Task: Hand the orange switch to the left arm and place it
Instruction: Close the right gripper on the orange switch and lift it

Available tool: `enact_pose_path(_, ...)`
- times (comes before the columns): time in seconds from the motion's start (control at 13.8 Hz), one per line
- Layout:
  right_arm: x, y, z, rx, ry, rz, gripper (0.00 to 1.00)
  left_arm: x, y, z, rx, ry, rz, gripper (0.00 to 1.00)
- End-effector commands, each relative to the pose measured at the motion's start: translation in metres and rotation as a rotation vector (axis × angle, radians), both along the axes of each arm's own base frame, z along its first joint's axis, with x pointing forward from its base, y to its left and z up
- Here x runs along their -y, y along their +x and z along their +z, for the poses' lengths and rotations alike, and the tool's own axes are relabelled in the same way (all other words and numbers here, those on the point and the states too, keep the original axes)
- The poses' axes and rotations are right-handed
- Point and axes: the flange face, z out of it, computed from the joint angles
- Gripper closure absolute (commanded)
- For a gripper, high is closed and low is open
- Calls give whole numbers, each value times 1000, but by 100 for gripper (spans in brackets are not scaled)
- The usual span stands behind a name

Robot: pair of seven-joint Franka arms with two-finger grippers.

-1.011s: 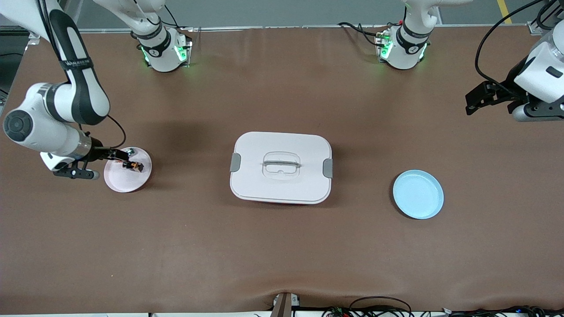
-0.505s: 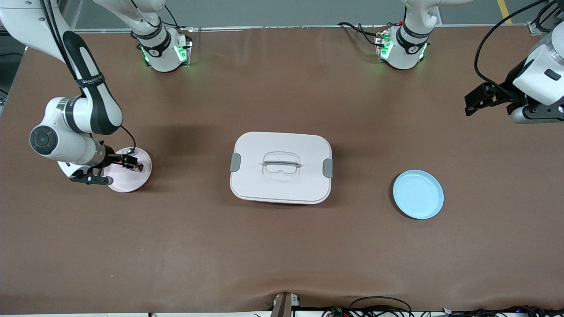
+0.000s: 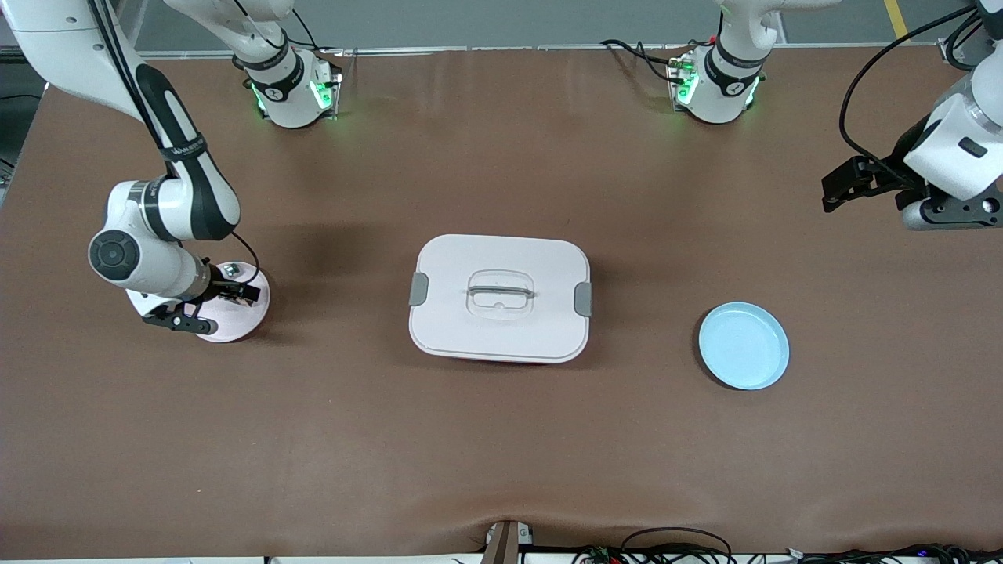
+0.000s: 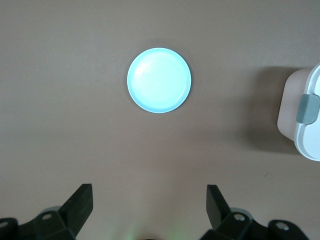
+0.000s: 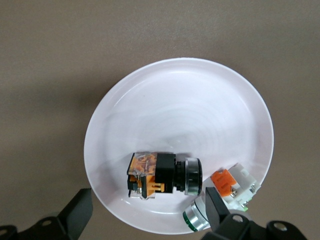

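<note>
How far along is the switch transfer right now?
Early stage. Nothing is delivered: the orange switch lies on the pink plate, ungripped. In hand: the right gripper hangs open over that plate, fingers either side of the switch. The left gripper waits open above the table near the blue plate, which holds nothing. Left: grasp, handover, and passing the box.

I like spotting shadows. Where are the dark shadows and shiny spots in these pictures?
Front view: a soft dark shadow lies on the table beside the box, toward the right arm's end. Left wrist view: another shadow sits by the box's edge, and the blue plate glows bright. Right wrist view: the pink plate looks almost white, and the orange switch is sharp.
</note>
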Motion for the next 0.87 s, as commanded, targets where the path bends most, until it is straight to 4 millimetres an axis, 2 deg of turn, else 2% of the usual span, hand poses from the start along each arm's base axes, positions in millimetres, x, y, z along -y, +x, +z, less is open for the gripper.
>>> enact_pose_path(0.0, 4, -5, -11, 9, -52, 14, 0, 2, 1, 4, 4, -4, -10, 0)
enact_pose_path(0.14, 4, -5, -11, 9, -59, 25, 0, 2, 1, 4, 4, -4, -10, 0)
enact_pose_path(0.43, 1, -11, -28, 17, -51, 2, 0, 2, 2, 2, 0, -5, -10, 0)
enact_pose_path(0.79, 4, -13, -39, 22, -46, 2, 0, 2, 6, -4, -9, -5, -8, 0)
